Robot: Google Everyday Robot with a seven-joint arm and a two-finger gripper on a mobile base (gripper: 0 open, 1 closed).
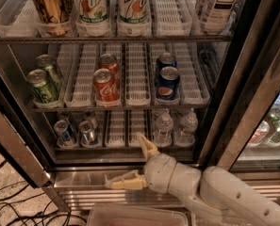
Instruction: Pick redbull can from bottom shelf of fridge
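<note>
silver-topped with blue-and-silver sides, the redbull can [88, 132] stands upright at the front of the bottom shelf [117, 132] of the fridge [223, 102], in the second lane from the left. a twin [64, 132] stands just beside it on its left, and more of the same stand behind both. its long axis is vertical, pull-tab up.

the gripper [127, 161] hangs outside the fridge, low in front of the sill [78, 180], with its jaws spread wide. one finger [147, 147] points up toward the shelf's front edge, and the other [124, 182] lies out to the left over the sill. from the gripper the can lies up, to the left in the view and deeper in, well apart.

the gap between the fingers runs nearly level. it would likely need no turning for the fingers to pass either side of the upright can. water bottles [163, 127] stand further right on the same shelf, closer to the upper finger than the can is, so the reach should bear left.
</note>
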